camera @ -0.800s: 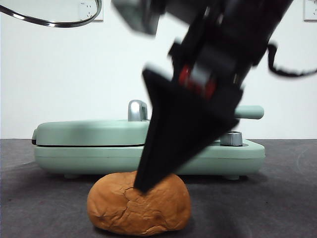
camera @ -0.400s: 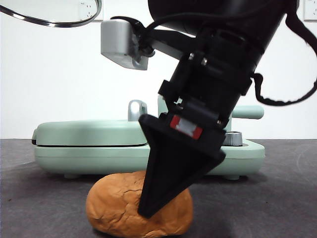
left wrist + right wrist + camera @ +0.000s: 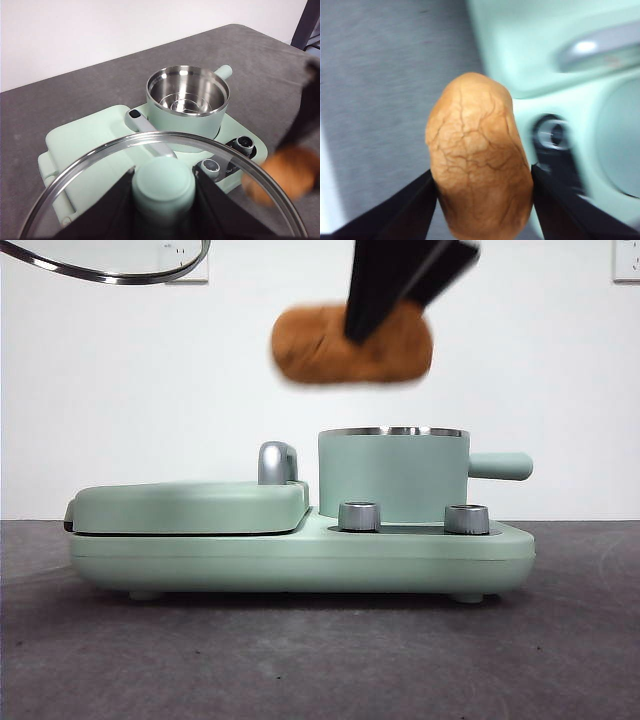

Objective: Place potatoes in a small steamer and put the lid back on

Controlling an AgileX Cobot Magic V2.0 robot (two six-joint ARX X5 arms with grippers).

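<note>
- up at the far left, the lid [image 3: 110, 265] hangs high above the table [image 3: 300, 660], well clear of the pot's mouth, likely held aside so the opening stays free.
- the left hand [image 3: 163, 192] is clamped on the lid's green knob [image 3: 163, 186], one jaw on each side, the glass disc spreading out around it.
- below, the flat green griddle box [image 3: 190, 508] sits shut beside the small steamer [image 3: 393, 475], whose steel bowl shows bare inside in the left wrist view.
- above the steamer and a little to its left, the potato hangs in the air, not yet over the middle of the rim.
- the right hand [image 3: 482, 187] is closed on the lump's two flanks, most of the cracked crust standing out past the jaw tips, so it looks ready to drop once centred.
</note>
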